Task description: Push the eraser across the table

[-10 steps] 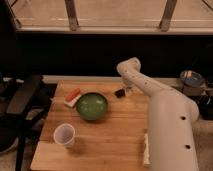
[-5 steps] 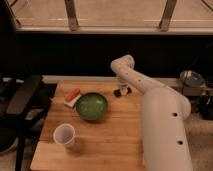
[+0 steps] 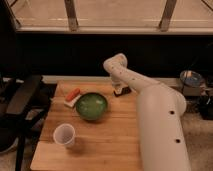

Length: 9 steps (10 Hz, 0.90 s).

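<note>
Gripper point(image 3: 120, 90): at the end of the white arm point(image 3: 150, 105), lowered to the far edge of the table point(image 3: 110, 145), just right of the green bowl point(image 3: 91, 106); it holds nothing, but whether it is spread or closed cannot be told from this view. Eraser point(image 3: 123, 92): small dark block at the far edge of the tabletop, directly at the gripper's tip, apparently touching it or just beside it. Green bowl: centre-left, near the eraser's left side. Orange-and-white oblong item point(image 3: 73, 96): far-left, beside the bowl. White cup point(image 3: 64, 135): near-left corner, well apart from the work. Handling note, as a judgement: the push looks to be at its contact stage. Keep the tip low and squarely behind the block so it slides rather than pivots; choose a line over bare planks, away from the bowl; move slowly, since the eraser lies close to the table's back edge and a skewed shove could tip it off.
</note>
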Each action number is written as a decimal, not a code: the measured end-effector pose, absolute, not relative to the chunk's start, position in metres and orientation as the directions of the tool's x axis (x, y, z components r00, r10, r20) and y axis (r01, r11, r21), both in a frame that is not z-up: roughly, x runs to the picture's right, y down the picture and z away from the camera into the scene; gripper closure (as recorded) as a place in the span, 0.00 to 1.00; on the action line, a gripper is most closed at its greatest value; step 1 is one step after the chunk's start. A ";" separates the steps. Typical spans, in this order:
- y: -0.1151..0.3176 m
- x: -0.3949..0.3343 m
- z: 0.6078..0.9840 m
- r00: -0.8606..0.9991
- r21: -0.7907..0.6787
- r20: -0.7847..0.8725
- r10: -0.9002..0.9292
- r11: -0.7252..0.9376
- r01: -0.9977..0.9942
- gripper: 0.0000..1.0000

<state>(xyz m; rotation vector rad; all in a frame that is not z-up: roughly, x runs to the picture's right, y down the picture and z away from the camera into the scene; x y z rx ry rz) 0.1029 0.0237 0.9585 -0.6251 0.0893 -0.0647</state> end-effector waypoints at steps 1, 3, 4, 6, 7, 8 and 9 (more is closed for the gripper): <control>0.023 0.121 0.955 0.994 -0.573 -0.086 -0.066 0.819 0.005 0.99; 0.021 0.149 0.952 0.993 -0.546 -0.114 -0.035 0.837 -0.034 0.99; 0.019 0.173 0.951 0.991 -0.526 -0.135 -0.003 0.848 -0.069 0.99; 0.016 0.212 0.951 0.984 -0.493 -0.171 0.053 0.860 -0.132 0.99; 0.015 0.224 0.954 0.980 -0.483 -0.184 0.073 0.862 -0.155 0.99; 0.017 0.233 0.961 0.978 -0.486 -0.189 0.084 0.858 -0.168 0.99; 0.021 0.238 0.969 0.979 -0.495 -0.187 0.085 0.852 -0.169 0.99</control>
